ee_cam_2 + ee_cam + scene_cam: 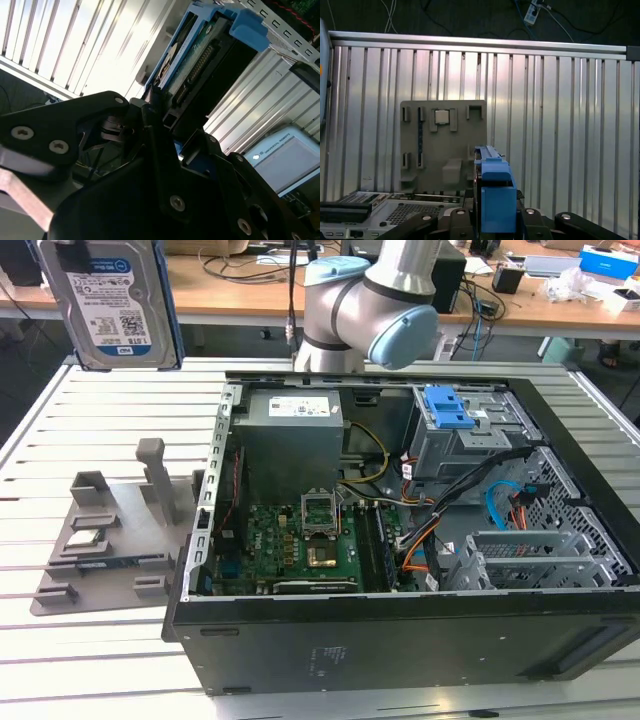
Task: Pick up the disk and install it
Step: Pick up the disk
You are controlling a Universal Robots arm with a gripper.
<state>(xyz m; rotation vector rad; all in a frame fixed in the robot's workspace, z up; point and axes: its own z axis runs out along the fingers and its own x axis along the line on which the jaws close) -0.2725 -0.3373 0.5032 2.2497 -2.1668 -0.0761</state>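
Black claw [167,122] tight around the silver disk [118,300], blue-edged and white-and-blue-labelled.

This looks like a robot lab or a computer workshop. A big silver robot arm [370,290] stands at the top middle of the exterior view. Below it is a metal table [100,670] made of long slats. On the table lies an open computer case [400,640] with its boards and wires showing. A grey holder [110,540] with small parts on it sits at the left. The disk [120,305], a computer part, hangs in the upper left. Along the top are wooden desks [230,295] with cables [235,262] and boxes [608,260]. At the lower right of the second wrist view there may be a control screen [287,155].
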